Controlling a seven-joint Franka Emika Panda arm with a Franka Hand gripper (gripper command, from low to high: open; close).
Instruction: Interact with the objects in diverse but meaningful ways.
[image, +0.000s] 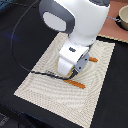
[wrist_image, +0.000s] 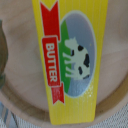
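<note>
While the arm (image: 75, 25) fills the upper middle of the exterior frame, its wrist sits low over a beige woven placemat (image: 45, 87) on the dark bench (image: 15, 45). Tool itself isn't visible in either view: the white wrist housing hides it in the exterior view and no fingers show in the wrist view, so I can't tell whether it's open or shut, or whether it has hold of anything. Wrist view is almost entirely the flat yellow box (wrist_image: 70, 60): red ribbon with "BUTTER" in white, and a black-and-white cow on a blue and green oval. The box lies on a pale wooden round surface (wrist_image: 20, 100), with a curved rim visible along the lower edge of the frame. Woven mat texture shows at the lower corners. In the exterior view, a thin orange cutlery handle lies on the placemat at centre frame, just below the wrist. A small orange-brown piece (image: 93, 59) shows on the mat just right of the wrist; can't identify it. A black cable (image: 42, 73) crosses the mat from the left toward the wrist. Upper right corner: a cream pot (image: 123, 20) on a tan surface (image: 111, 29).
</note>
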